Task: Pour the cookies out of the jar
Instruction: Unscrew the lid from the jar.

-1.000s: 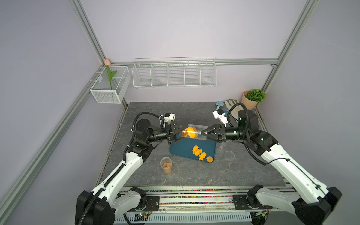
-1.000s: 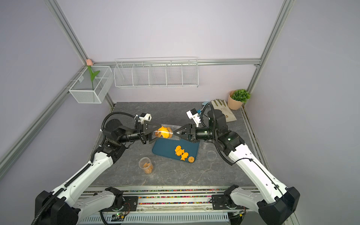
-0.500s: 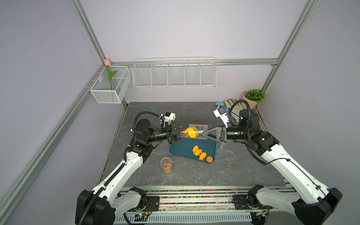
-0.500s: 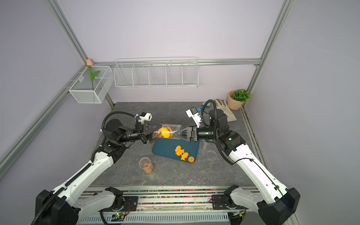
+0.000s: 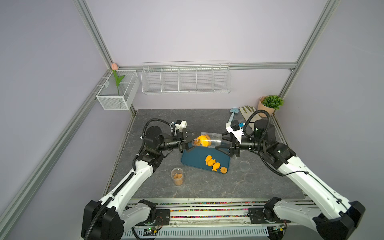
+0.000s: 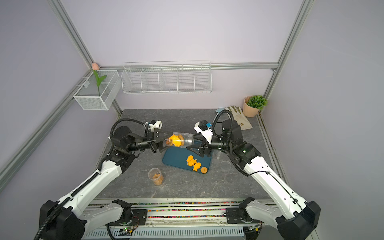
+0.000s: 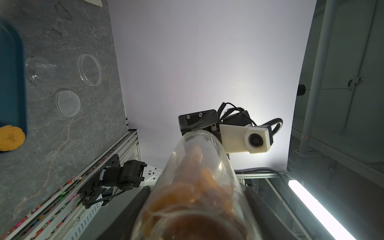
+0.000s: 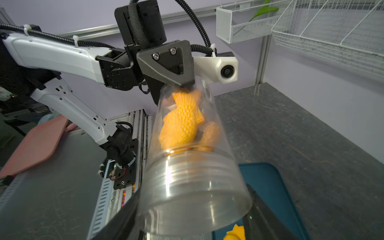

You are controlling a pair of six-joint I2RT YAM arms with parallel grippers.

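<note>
A clear jar (image 5: 214, 142) (image 6: 187, 142) lies level in the air above the blue tray (image 5: 191, 160), held between both arms. My left gripper (image 5: 194, 142) (image 7: 195, 207) is shut on its base end. At the wide threaded end, my right gripper (image 5: 219, 143) (image 8: 193, 212) has a finger against each side. Orange and tan cookies (image 5: 202, 140) (image 8: 180, 122), one of them a fish, sit packed toward the left gripper's end. Several orange cookies (image 5: 212, 162) lie loose on the tray.
A second small jar (image 5: 177, 176) with tan cookies stands in front of the tray. Clear lids (image 5: 244, 165) (image 7: 66, 102) lie right of the tray. A potted plant (image 5: 270, 104), a glove (image 5: 247, 110) and a blue scoop (image 5: 233, 112) fill the back right corner.
The right gripper's wrist has rolled and its jaws have narrowed onto the jar's wide end. The left gripper and the jar have stayed where they were.
</note>
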